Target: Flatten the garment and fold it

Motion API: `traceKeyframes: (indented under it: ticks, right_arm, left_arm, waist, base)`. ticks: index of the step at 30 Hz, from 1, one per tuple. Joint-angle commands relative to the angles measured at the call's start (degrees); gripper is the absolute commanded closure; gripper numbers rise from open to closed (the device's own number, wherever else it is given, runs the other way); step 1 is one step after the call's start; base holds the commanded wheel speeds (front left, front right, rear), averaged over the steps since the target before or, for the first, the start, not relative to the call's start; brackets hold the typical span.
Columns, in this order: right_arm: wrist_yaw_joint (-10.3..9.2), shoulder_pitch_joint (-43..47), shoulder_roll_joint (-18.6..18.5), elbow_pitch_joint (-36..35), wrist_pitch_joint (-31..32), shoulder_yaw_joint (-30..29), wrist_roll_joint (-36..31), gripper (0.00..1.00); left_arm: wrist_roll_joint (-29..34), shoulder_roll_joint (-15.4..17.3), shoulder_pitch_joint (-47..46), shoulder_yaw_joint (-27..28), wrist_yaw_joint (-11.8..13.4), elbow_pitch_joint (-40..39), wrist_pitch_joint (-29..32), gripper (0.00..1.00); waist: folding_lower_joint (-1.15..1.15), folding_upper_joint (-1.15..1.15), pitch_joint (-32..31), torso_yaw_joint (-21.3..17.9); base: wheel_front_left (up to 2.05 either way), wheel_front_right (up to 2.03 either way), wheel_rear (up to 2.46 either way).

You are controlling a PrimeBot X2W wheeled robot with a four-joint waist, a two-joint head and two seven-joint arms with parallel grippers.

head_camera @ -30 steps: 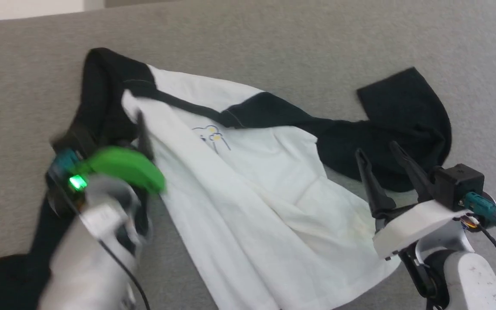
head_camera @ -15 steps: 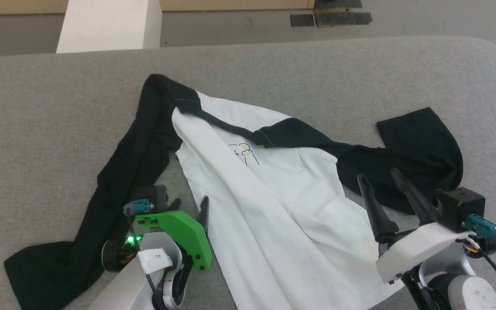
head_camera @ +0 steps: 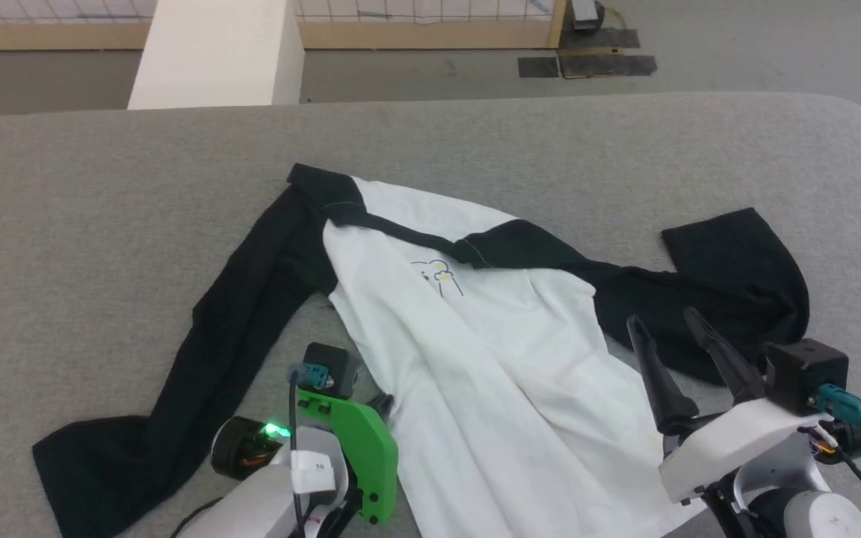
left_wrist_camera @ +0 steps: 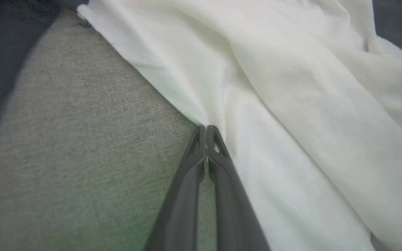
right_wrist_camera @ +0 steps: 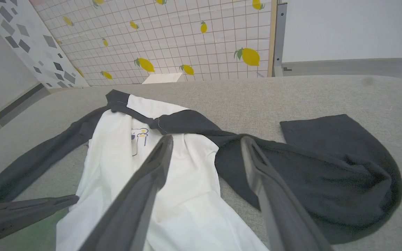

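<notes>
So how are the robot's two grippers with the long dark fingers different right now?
The left gripper is shut, pinching the white edge of the soft white-and-black T-shirt; the right gripper is wide open and holds nothing. The left gripper has a bright green cover; the right gripper has a white cover. Both have two long dark fingers.

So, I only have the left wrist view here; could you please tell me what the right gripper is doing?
Observer: The right gripper hovers with open jaws over the garment, holding nothing.
Operator: Thank you. How do the sleeves lie?
Observer: The left-hand sleeve stretches long across the grey surface; the right-hand sleeve is doubled over.
Operator: Is the body flat yet?
Observer: No; the chest print sits askew and the body lies diagonally.
</notes>
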Motion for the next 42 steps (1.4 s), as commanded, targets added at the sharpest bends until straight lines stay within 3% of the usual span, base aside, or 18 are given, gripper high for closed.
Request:
traceKeyframes:
  ticks: [1, 6, 12, 17, 18, 19, 24, 31, 38, 39, 40, 41, 42]
  right_arm:
    - [-0.06, 0.6, 0.1, -0.3, 0.2, -0.2, 0.3, 0.0]
    - [-0.06, 1.6, 0.1, -0.7, 0.7, -0.9, -0.7, 0.0]
    - [-0.06, 1.7, -0.3, -0.9, 2.4, 0.0, -4.3, 0.0]
    - [-0.06, -2.0, -5.1, 1.4, 3.6, 4.0, -7.5, 0.0]
    - [-0.06, -3.1, -6.2, 2.1, 3.5, 4.9, -8.0, 0.0]
    - [-0.06, -4.7, -7.4, 3.2, 3.4, 6.1, -8.5, 0.0]
    - [-0.06, -13.0, -12.2, 9.9, 2.3, 12.2, -9.1, 0.0]
    - [-0.06, -25.0, -17.4, 20.1, 2.9, 24.0, -7.3, 0.0]
    - [-0.06, -32.8, -20.8, 27.7, 6.6, 30.9, -5.1, 0.0]
    - [-0.06, -33.5, -21.1, 28.4, 7.4, 31.5, -4.8, 0.14]
    - [-0.06, -34.2, -21.4, 28.9, 8.1, 32.0, -4.3, 0.6]
    - [-0.06, -34.8, -21.7, 29.1, 8.7, 32.5, -4.1, 0.73]
    - [-0.06, -35.5, -22.1, 29.2, 9.1, 33.0, -3.7, 1.0]
  left_arm:
    - [-0.4, 0.9, 1.1, 0.2, 0.2, -0.8, 0.3, 1.0]
    - [-2.0, 5.0, 5.7, 2.9, 4.2, -6.3, 1.0, 1.0]
    - [-3.7, 12.2, 13.9, 7.3, 11.7, -15.0, 2.6, 1.0]
    - [-4.3, 14.9, 17.8, 9.8, 15.7, -18.0, 2.1, 1.0]
    - [-4.1, 14.7, 17.8, 10.2, 16.1, -18.2, 1.4, 0.69]
    - [-4.1, 14.1, 17.8, 10.7, 16.3, -18.4, 0.3, 0.0]
    - [-3.8, 9.9, 15.8, 12.2, 14.3, -18.4, -7.0, 0.0]
    - [1.1, 3.7, 10.9, 14.2, 10.5, -14.6, -24.6, 0.0]
    - [5.4, -1.3, 7.2, 14.7, 8.3, -9.9, -30.0, 0.0]
    - [6.2, -1.9, 6.9, 14.9, 7.9, -9.5, -30.1, 0.0]
    - [6.8, -2.6, 6.8, 15.3, 7.6, -9.1, -30.2, 0.0]
    - [7.1, -3.1, 6.8, 15.6, 7.3, -8.8, -30.3, 0.0]
    - [7.7, -3.5, 6.8, 15.9, 6.9, -8.5, -30.3, 0.0]
  waist:
    - [0.0, 0.61, -0.8, 1.2]
    - [0.0, 0.61, -1.8, 3.3]
    - [0.0, 0.61, -1.7, 5.7]
    - [0.0, 0.61, 0.0, 7.7]
    - [0.0, 0.61, 0.3, 8.2]
    - [0.0, 0.61, 0.7, 8.6]
    - [0.0, 0.61, 2.9, 11.0]
    - [0.0, 0.61, 6.0, 15.3]
    - [0.0, 0.61, 8.1, 18.3]
    - [0.0, 0.61, 8.2, 18.6]
    - [0.0, 0.61, 8.4, 18.8]
    - [0.0, 0.61, 8.5, 18.9]
    - [0.0, 0.61, 8.6, 19.0]
  base:
    - [0.0, 0.0, 0.0]
    - [0.0, 0.0, 0.0]
    - [0.0, 0.0, 0.0]
    - [0.0, 0.0, 0.0]
    - [0.0, 0.0, 0.0]
    - [0.0, 0.0, 0.0]
    - [0.0, 0.0, 0.0]
    - [0.0, 0.0, 0.0]
    - [0.0, 0.0, 0.0]
    - [0.0, 0.0, 0.0]
    - [0.0, 0.0, 0.0]
    - [0.0, 0.0, 0.0]
    - [0.0, 0.0, 0.0]
